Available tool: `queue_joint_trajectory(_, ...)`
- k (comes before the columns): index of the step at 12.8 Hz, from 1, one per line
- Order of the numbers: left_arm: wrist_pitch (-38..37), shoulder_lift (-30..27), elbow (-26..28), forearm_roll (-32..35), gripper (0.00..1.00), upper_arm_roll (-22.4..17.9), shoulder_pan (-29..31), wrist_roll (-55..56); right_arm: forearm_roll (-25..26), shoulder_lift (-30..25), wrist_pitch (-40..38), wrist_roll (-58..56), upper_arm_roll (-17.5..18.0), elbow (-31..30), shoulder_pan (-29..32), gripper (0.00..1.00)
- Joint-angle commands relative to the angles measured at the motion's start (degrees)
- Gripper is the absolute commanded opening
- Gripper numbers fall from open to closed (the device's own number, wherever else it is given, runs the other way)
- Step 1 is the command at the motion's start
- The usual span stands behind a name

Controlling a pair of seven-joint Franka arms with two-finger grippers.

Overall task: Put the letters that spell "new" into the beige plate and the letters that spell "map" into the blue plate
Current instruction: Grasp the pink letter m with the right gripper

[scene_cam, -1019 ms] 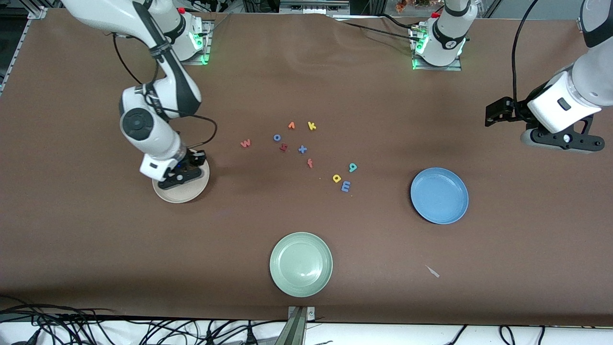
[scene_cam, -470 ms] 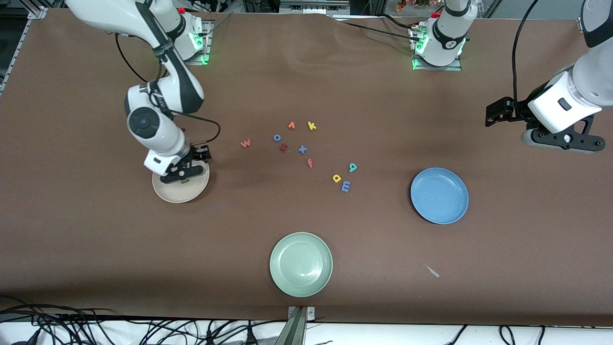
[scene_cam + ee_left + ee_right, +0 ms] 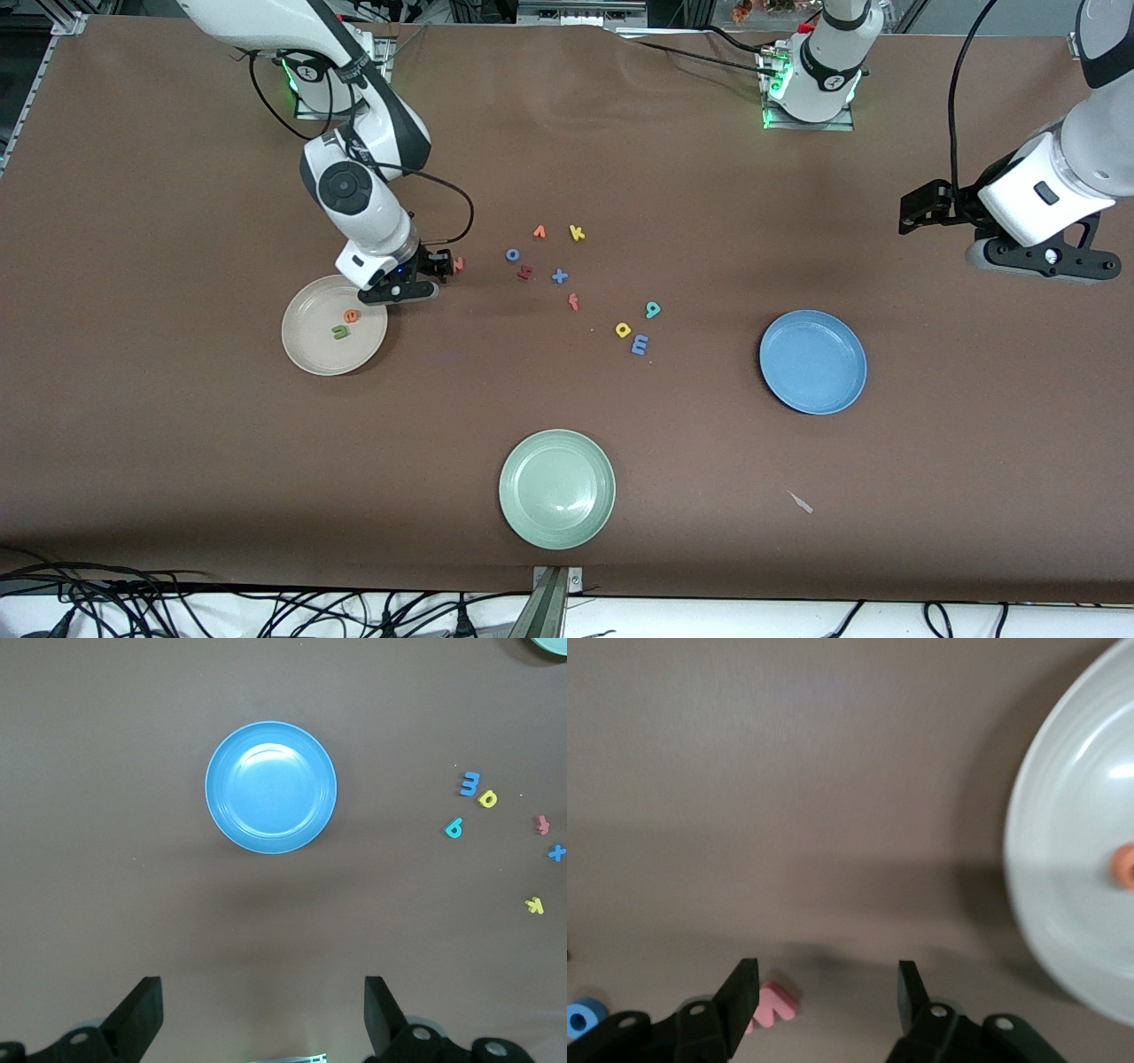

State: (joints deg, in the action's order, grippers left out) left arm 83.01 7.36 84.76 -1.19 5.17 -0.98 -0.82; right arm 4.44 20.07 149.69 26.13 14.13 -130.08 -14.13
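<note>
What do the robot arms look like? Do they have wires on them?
Both arms are glossy white with black joint bands. The right arm has a round dark cap on its wrist and black cables looping alongside. The left arm carries a black camera box and a black cable too. Each base glows green. The right tool and left tool have flat black fingers.

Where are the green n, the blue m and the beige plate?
green n [image 3: 340, 332]: front view, letter's middle.
blue m [image 3: 640, 345]: front view, letter's middle.
beige plate [image 3: 312, 354]: front view, bare inner surface near the rim.
</note>
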Motion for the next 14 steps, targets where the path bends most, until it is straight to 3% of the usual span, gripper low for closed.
queue_joint_trajectory(1,-0.5,0.3,-1.0,-0.4,1.00,-0.1,-0.2,0.1,0.7,0.1,2.7,5.9,0.3,-1.8,-3.1,0.72)
queue_joint_trajectory(5,-0.5,0.3,-1.0,-0.3,1.00,-0.1,-0.2,0.1,0.9,1.3,7.0,7.7,0.2,-3.9,-5.2,0.72)
queue_joint_trajectory(9,-0.3,1.7,-0.9,-0.3,1.00,0.0,-1.1,0.1,7.4,1.9,8.9,7.7,0.2,-5.5,-5.2,0.74)
queue_joint_trajectory(11,2.1,5.2,-0.8,-0.1,1.00,0.0,-1.6,0.1,9.4,1.9,8.9,7.7,0.2,-5.5,-5.2,0.74)
queue_joint_trajectory(12,3.0,7.3,-0.9,0.3,1.00,0.0,-2.4,-0.8,9.6,2.0,8.9,7.7,0.2,-5.5,-5.2,0.72)
queue_joint_trajectory(14,3.7,11.5,-1.1,-0.9,1.00,0.5,-3.1,-1.8,9.9,2.1,8.9,7.6,0.2,-5.4,-5.1,0.55)
